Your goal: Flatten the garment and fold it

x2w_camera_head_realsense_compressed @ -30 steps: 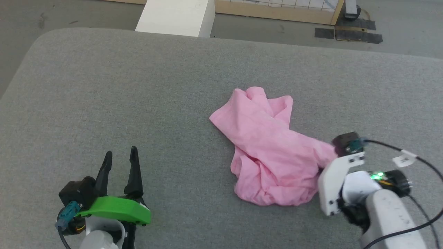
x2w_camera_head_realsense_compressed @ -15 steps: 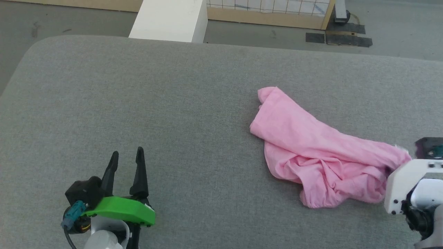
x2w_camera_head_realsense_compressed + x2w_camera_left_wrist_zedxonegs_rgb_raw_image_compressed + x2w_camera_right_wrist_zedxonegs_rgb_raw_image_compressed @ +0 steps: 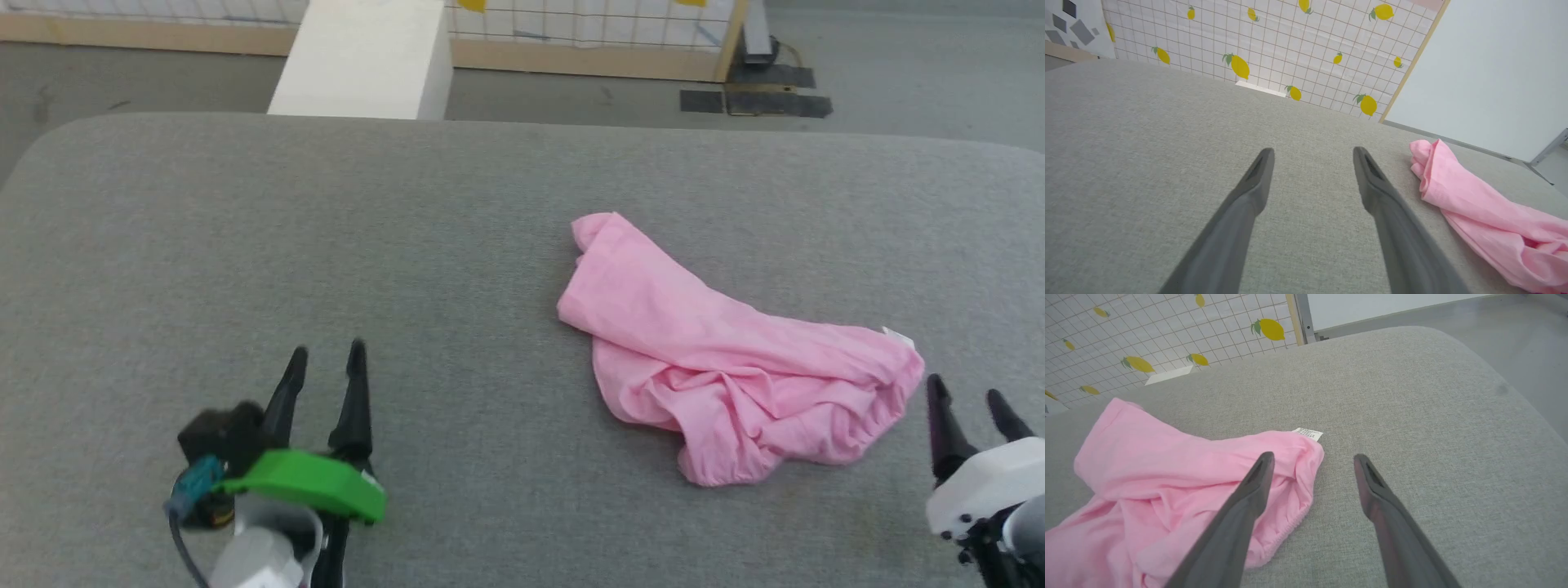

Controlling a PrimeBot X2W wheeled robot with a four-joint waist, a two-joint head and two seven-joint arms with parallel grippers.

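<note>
garment: I see the garment (image 3: 718,384) crumpled in a long heap right of centre in the head view, on the grey padded surface (image 3: 326,229). Not flat, not folded.
label: white label (image 3: 898,336) sticks out at the heap's right end.
left gripper: left gripper (image 3: 327,349) at lower left, fingers spread, empty, well apart from the garment.
right gripper: right gripper (image 3: 963,388) in the lower right corner, fingers spread, empty, just beside the label end. In its wrist view one finger overlaps the pink hem; I can't tell if it touches.

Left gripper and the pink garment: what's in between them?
Only bare grey padded surface lies between the left gripper and the garment, in the head view.
</note>
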